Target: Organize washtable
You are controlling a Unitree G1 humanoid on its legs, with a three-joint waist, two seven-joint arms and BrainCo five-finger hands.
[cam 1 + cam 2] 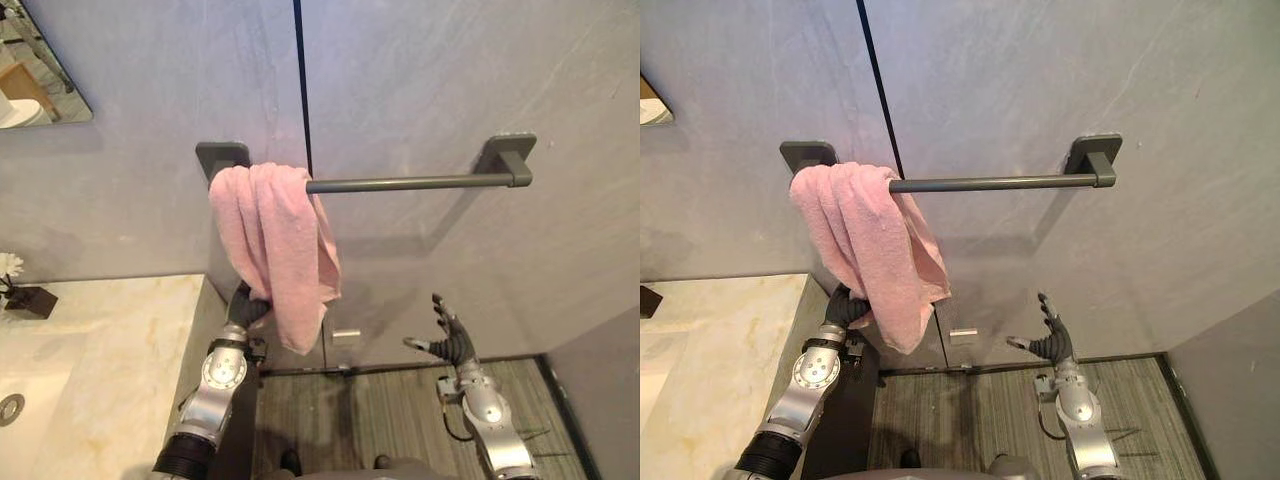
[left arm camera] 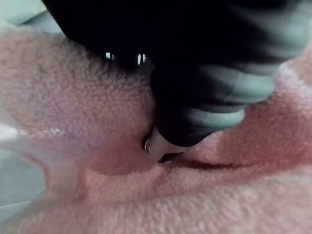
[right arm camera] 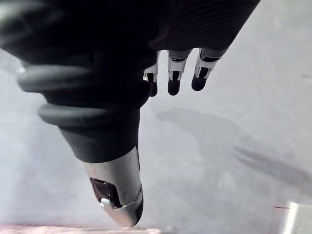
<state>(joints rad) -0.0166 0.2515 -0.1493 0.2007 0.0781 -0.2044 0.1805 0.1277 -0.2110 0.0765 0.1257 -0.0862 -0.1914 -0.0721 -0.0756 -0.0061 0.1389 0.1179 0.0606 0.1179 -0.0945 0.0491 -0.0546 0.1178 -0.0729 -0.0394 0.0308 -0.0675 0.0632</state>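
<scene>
Left eye view: one pink towel (image 1: 275,250) hangs bunched over the left end of one grey towel bar (image 1: 410,183), which two mounts fix to the wall. There are two robot hands. The left robot hand (image 1: 243,305) reaches up against the towel's lower part, beside the marble worktop (image 1: 120,340). The right robot hand (image 1: 445,340) is raised below the bare stretch of bar, well apart from the towel. A mirror corner (image 1: 35,80) and one small white flower (image 1: 10,265) sit at the left.

Right eye view: the bar's right mount stands further in from the edge.

Left wrist view: pink cloth lies pressed close against the left robot hand. It grips the cloth.

Right wrist view: the right robot hand is spread, fingers straight and thumb apart, facing the grey wall and touching nothing.
</scene>
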